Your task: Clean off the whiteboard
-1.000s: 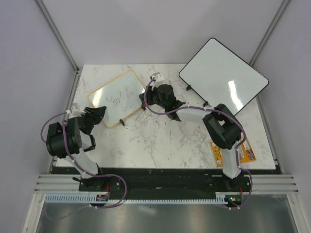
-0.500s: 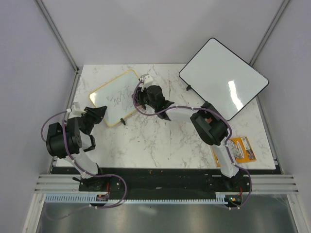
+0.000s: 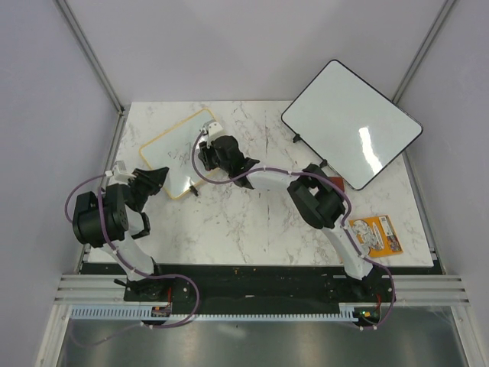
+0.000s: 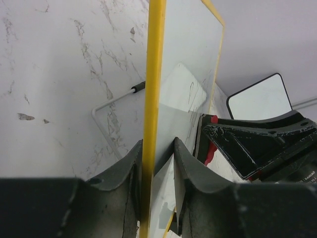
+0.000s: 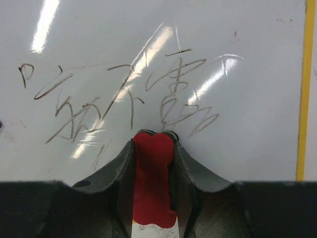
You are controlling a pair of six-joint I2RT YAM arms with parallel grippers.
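While the left gripper clamps the yellow frame of the whiteboard, which sits well left of the larger black-framed board, the right gripper pinches a red eraser against its scribbled face.

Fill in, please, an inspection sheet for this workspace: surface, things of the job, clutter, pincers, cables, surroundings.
Surface: white marble-patterned table with grey veins.
Job's things: whiteboard with a yellow frame, propped tilted on a wire stand; scribbles not yet erased; red eraser.
Clutter: black-framed whiteboard standing at the far right; orange packet lying near the right edge.
Pincers: left pincer shut on the whiteboard's yellow edge; right pincer shut on the red eraser, its tip at the board just below the scribbles.
Cables: a purple cable loops along each arm.
Surroundings: plain grey walls, metal posts in the corners.
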